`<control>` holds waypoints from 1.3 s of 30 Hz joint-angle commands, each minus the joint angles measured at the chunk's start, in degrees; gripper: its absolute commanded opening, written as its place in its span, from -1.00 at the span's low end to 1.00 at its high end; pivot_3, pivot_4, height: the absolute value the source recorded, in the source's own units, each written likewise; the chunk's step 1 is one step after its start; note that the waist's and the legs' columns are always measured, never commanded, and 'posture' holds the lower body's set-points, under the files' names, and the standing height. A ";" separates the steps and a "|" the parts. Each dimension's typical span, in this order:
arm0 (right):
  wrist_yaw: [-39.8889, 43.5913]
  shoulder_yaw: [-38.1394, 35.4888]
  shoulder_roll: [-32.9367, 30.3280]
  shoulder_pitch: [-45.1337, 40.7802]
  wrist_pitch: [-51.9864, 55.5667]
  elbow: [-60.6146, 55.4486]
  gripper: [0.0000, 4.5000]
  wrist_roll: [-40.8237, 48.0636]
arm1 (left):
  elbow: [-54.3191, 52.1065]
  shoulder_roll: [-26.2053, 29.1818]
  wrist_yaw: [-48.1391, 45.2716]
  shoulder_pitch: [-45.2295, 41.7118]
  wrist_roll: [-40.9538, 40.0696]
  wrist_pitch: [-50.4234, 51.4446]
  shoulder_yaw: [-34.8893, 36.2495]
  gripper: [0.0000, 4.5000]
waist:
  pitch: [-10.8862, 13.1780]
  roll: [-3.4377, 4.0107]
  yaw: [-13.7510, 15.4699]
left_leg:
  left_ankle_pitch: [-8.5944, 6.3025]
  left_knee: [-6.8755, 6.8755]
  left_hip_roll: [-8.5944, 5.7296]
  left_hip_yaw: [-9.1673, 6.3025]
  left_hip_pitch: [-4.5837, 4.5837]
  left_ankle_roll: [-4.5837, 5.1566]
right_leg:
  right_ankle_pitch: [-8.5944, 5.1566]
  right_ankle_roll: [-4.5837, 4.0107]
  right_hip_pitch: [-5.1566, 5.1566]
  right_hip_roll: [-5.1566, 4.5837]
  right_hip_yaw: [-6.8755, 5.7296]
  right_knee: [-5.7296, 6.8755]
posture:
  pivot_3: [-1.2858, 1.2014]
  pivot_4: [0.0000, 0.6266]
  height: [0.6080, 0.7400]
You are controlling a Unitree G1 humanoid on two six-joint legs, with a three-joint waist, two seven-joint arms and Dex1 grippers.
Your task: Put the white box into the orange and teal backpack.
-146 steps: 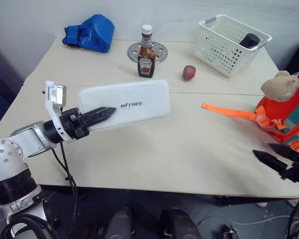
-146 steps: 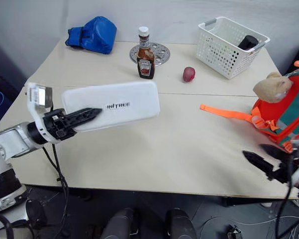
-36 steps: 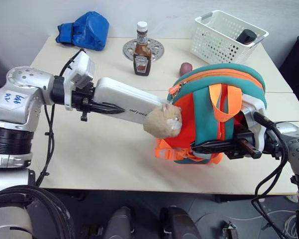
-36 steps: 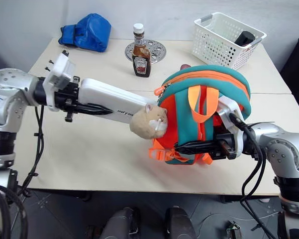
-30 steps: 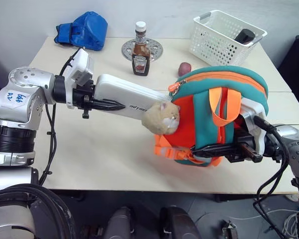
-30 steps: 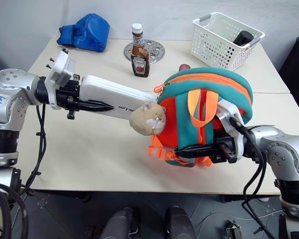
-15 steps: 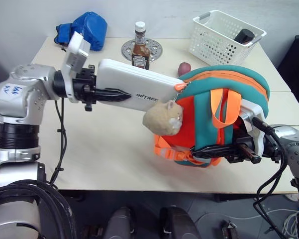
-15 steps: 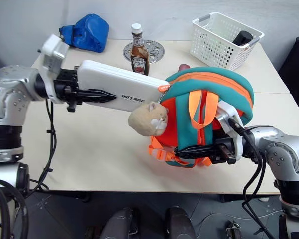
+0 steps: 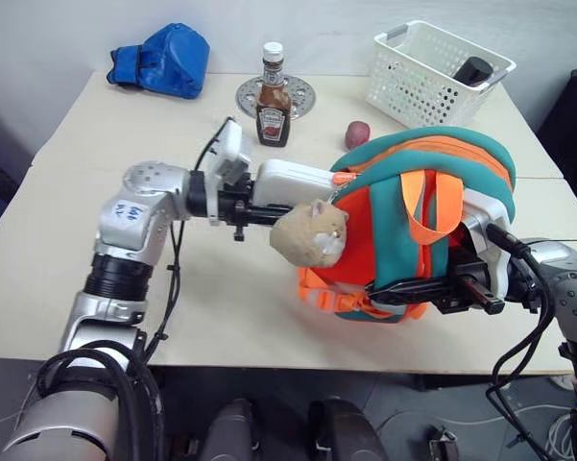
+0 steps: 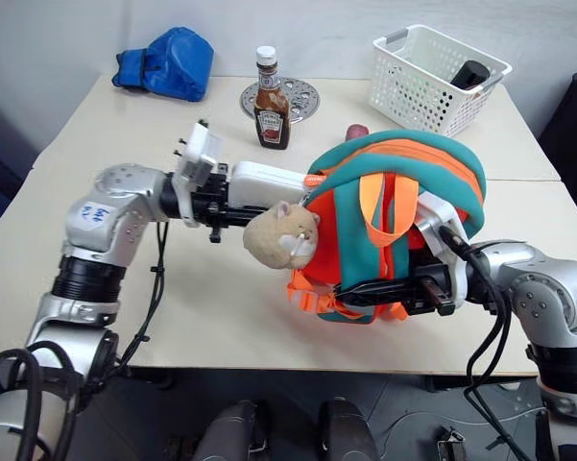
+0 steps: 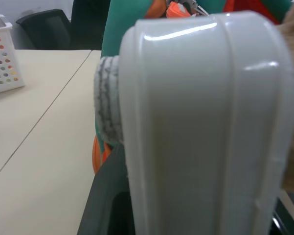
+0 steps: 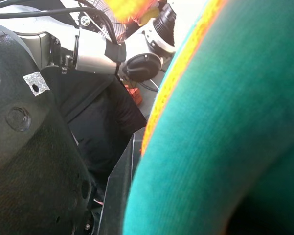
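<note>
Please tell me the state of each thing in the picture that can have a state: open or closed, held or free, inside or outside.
white box: held by the left claw, partly inside the backpack.
orange and teal backpack: open at the top, held upright above the table by the right claw.
left claw: shut on the box.
right claw: shut on the backpack.
ketchup bottle: upright, cap on.
white basket: upright, dark object inside.

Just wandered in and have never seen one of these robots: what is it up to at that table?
It is packing a bag. The right gripper holds the orange and teal backpack upright above the table. The left gripper, its jaws shut on the white box, is feeding that box into the backpack's top opening; part of it already sits inside.
</note>
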 commanded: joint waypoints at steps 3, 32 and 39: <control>-1.66 0.12 1.77 -0.89 0.08 -3.23 -1.00 1.74 | 6.33 -7.76 3.71 -5.52 3.89 -3.14 -3.31 -0.41 | 0.00 0.00 0.42 | -0.02 0.05 0.00 0.00 -0.01 0.02 | 0.00 0.01 0.01 0.00 0.00 0.00 | 0.03 -0.52 1.00; -9.38 2.18 7.89 -0.94 -4.58 -0.39 -1.00 -4.72 | -14.22 12.16 -4.08 -1.57 -7.52 14.92 7.71 0.79 | 0.00 0.01 -0.70 | -0.05 0.17 0.04 -0.08 0.01 0.04 | 0.00 0.01 0.09 0.00 -0.04 0.11 | 0.03 -0.52 1.00; -9.30 2.49 8.29 -1.11 -4.60 -0.70 -1.00 -4.68 | -24.91 14.69 0.40 -0.80 -21.71 29.56 14.39 0.79 | 0.00 0.01 -0.59 | -0.05 0.19 0.05 -0.17 0.03 0.01 | 0.00 0.01 0.15 0.00 -0.05 0.11 | 0.03 -0.52 1.00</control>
